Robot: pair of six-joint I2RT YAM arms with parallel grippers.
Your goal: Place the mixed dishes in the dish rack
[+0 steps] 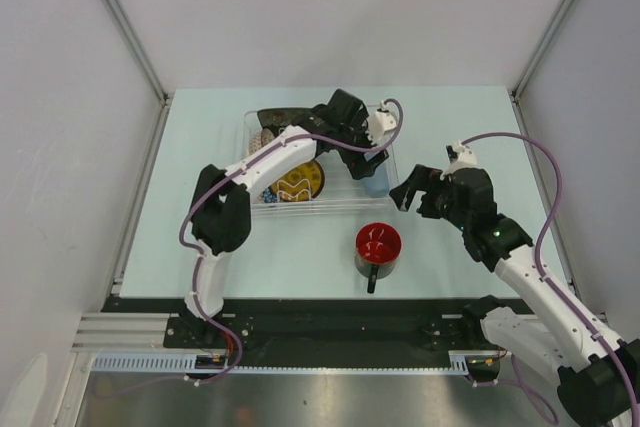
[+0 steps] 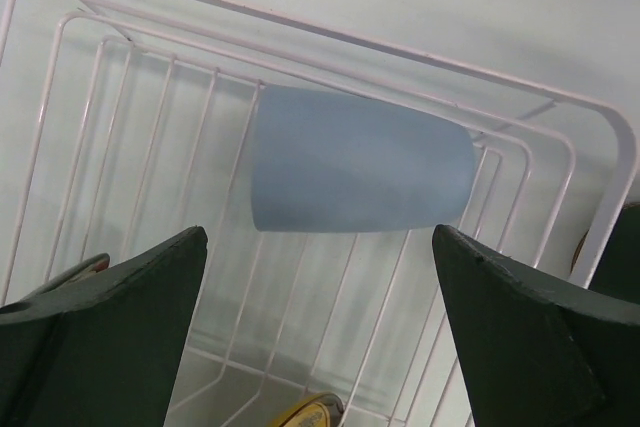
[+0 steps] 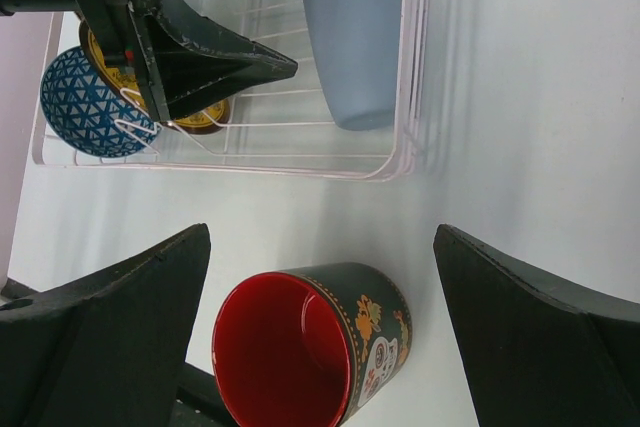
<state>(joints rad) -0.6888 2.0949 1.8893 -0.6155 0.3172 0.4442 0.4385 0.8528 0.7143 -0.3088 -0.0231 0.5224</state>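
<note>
Right wrist view, last loading step seemingly in hand: right gripper [image 3: 322, 234] wide open, empty, hovering with the red-lined mug [image 3: 310, 342] standing below between its fingers, dish rack [image 3: 405, 152] beyond the tips; next, probably lowering and closing across the rim.

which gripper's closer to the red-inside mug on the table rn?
Right. The right gripper hovers open above the mug, just past it toward the rack. The left gripper is farther, open over the dish rack above the blue cup.
</note>
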